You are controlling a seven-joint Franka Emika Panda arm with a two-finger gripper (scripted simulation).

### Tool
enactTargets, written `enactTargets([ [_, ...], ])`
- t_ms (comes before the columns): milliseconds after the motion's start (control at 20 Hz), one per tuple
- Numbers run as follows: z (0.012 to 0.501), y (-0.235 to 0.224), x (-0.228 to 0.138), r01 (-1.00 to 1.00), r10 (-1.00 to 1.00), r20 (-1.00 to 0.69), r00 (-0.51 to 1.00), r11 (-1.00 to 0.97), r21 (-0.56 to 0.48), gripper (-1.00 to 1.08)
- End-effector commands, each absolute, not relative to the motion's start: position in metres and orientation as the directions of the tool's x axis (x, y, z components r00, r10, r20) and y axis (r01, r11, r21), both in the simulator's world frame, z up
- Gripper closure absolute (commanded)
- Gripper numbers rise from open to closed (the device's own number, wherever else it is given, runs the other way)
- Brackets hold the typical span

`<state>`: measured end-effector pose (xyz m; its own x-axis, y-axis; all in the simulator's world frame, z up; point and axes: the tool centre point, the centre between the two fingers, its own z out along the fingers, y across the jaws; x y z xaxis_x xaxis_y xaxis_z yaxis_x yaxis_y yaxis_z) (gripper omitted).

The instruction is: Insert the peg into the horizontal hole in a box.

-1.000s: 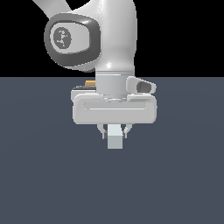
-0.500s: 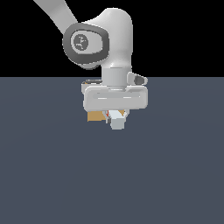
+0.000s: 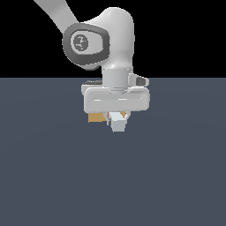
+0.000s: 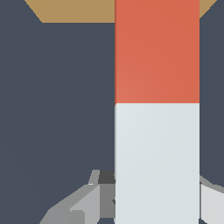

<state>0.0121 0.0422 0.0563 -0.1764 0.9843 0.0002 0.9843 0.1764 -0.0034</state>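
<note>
Our white gripper (image 3: 117,118) has its jaws closed on the pale grey end of the long red-and-grey square peg (image 4: 156,109), carried off the floor. Its red end points at the far tan box (image 4: 78,11); we judge insertion not begun, hole unseen.

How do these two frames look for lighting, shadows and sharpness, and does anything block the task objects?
Exterior view: flat simulator lighting, no clear cast shadows or glare, black backdrop; the gripper and arm hide most of the box and peg. Wrist view: sharp and evenly lit, no blur; the peg fills the middle, the box is cropped at the frame edge, and the hole is not visible.
</note>
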Motion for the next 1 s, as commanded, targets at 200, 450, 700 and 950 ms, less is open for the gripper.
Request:
enactTargets([
  [200, 0.058, 0.042, 0.013, 0.984, 0.984, 0.0, -0.179, 0.179, -0.001, 1.08],
  [450, 0.058, 0.052, 0.011, 0.984, 0.984, 0.0, -0.179, 0.179, -0.001, 1.08],
  [700, 0.058, 0.081, 0.005, 0.984, 0.984, 0.0, -0.179, 0.179, 0.0, 1.08],
  [950, 0.059, 0.119, -0.002, 0.984, 0.984, 0.0, -0.179, 0.179, 0.001, 1.08],
])
